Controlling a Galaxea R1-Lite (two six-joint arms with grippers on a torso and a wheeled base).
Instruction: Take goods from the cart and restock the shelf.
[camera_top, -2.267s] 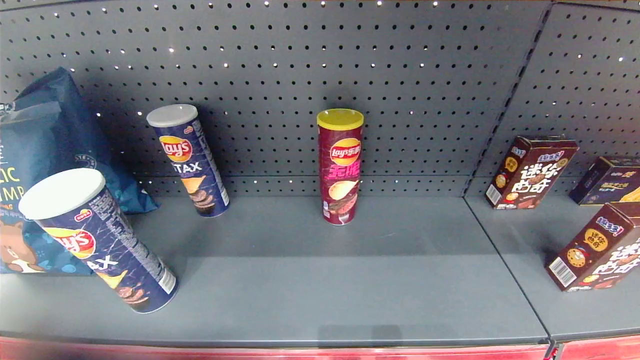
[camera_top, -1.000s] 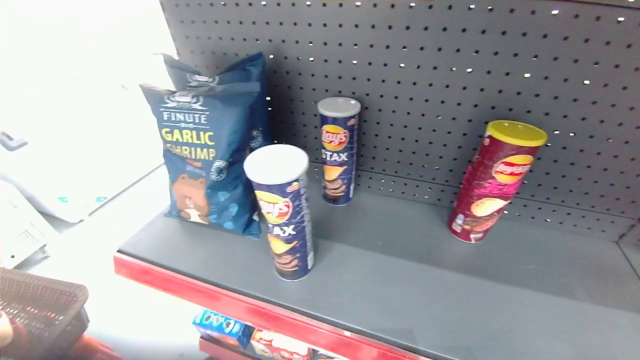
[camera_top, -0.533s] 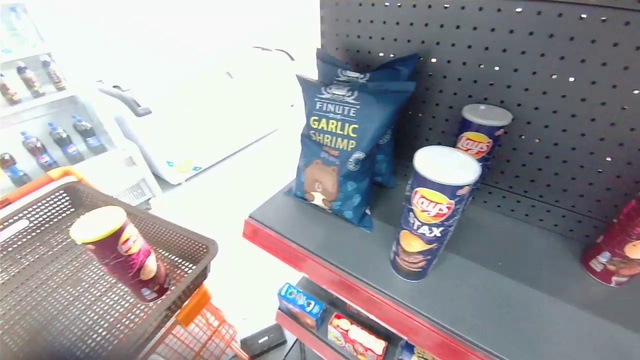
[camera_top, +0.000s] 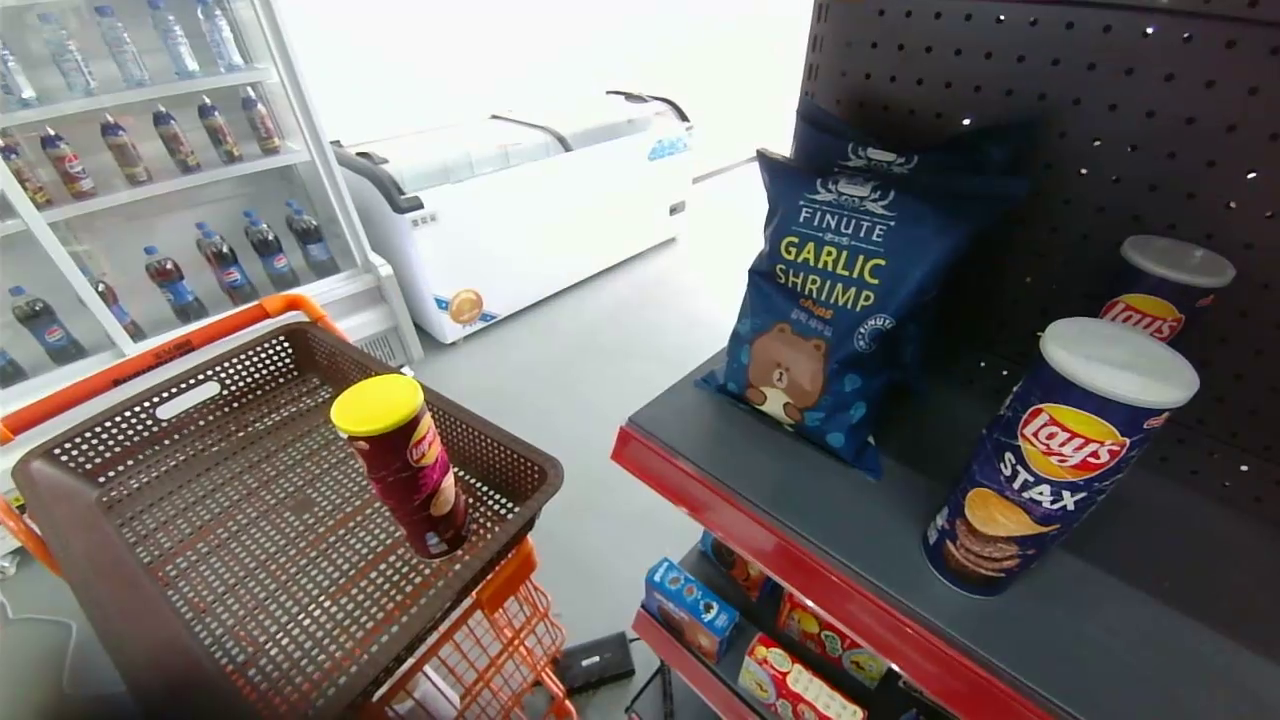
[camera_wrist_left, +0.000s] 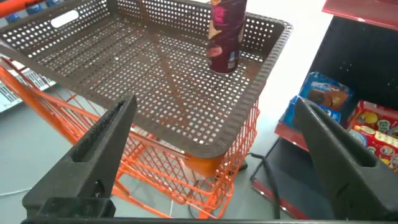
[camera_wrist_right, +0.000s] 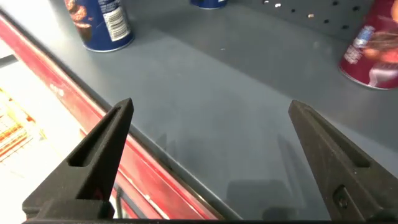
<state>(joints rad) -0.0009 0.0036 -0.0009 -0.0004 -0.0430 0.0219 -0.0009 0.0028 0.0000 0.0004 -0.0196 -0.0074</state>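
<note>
A maroon chip can (camera_top: 405, 465) with a yellow lid stands upright in the brown mesh basket (camera_top: 180, 560) of the orange cart, left of the shelf. The left wrist view has the same can (camera_wrist_left: 225, 34) near the basket's (camera_wrist_left: 124, 68) far rim. My left gripper (camera_wrist_left: 211, 168) hangs open outside the basket's near corner, well short of the can. My right gripper (camera_wrist_right: 211, 162) is open and empty over the grey shelf board (camera_wrist_right: 236, 106), between a blue can (camera_wrist_right: 102, 22) and another maroon can (camera_wrist_right: 373, 56).
On the shelf (camera_top: 800, 500) stand two blue chip cans (camera_top: 1060, 460) (camera_top: 1165, 290) and blue garlic shrimp bags (camera_top: 840, 300). Boxed snacks (camera_top: 690, 610) fill the lower shelf. A white chest freezer (camera_top: 520, 200) and a drinks cooler (camera_top: 150, 200) stand behind the cart.
The head camera has swung left from the shelf front to the cart, bringing the basket and its maroon can into view. The goods on the shelf stand as before.
</note>
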